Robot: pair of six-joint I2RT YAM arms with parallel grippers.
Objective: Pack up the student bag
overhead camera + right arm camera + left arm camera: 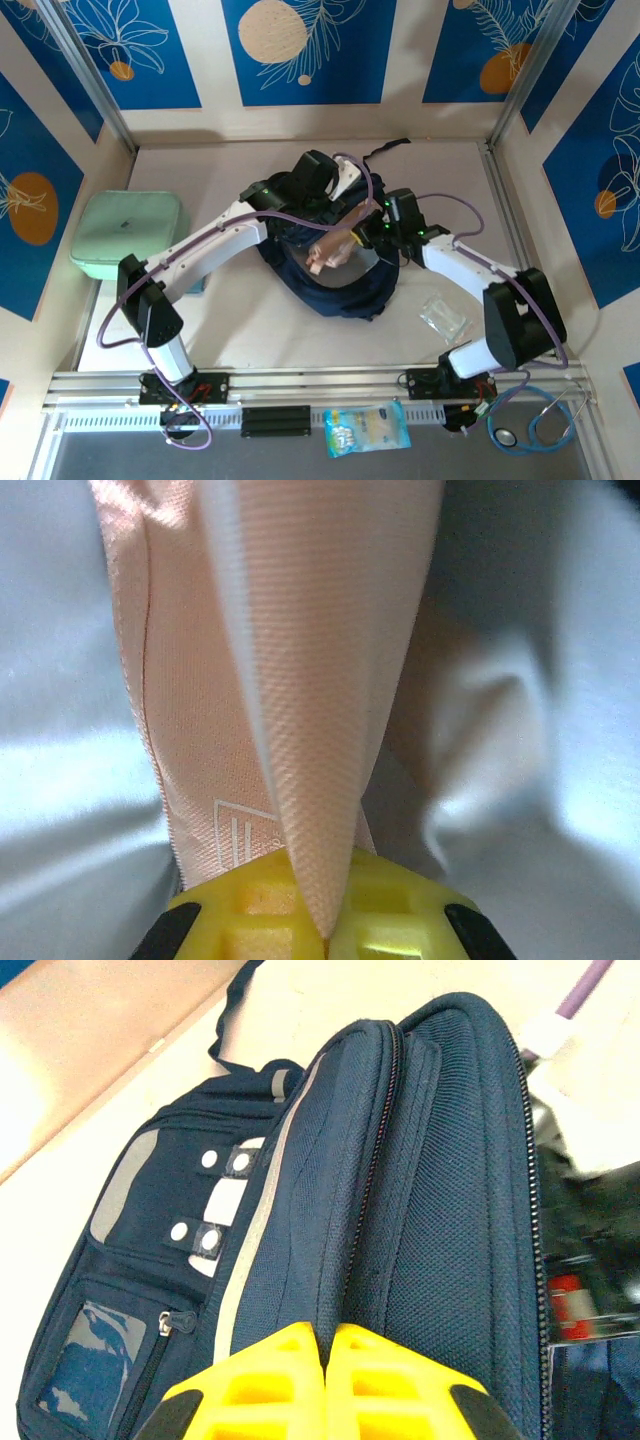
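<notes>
Navy fabric is pretty much all we get from the left wrist view: the student bag (440, 1180) up close, with its zipper lines, a grey patch with pale dots and a little clear window pocket on the front. From above we see where it actually sits, slumped in the middle of the table (260, 320), between the two arms.

The top view also gives us stuff the wrist cams miss: a mint green case (130, 235) off to the left by the wall, a clear plastic packet (443, 315) just right of the bag, plus a snack pack (367, 428) and a stethoscope (540, 420) down by the near rail.

The right wrist cam is the one that settles the grip. The right gripper (322, 920) has its yellow fingers clamped on a fold of peach cloth (300, 630), with pale grey material all around it. From overhead that cloth is just a pinkish lump over the bag's opening.

The left gripper (327, 1335) is pinched closed too, and the bag's top seam runs straight into the gap between its fingers, so we'd say it's nipping the bag's edge.

Pose-wise, the left arm stretches long from its base to the bag's far side. The right arm folds at the elbow and reaches in from the right.
</notes>
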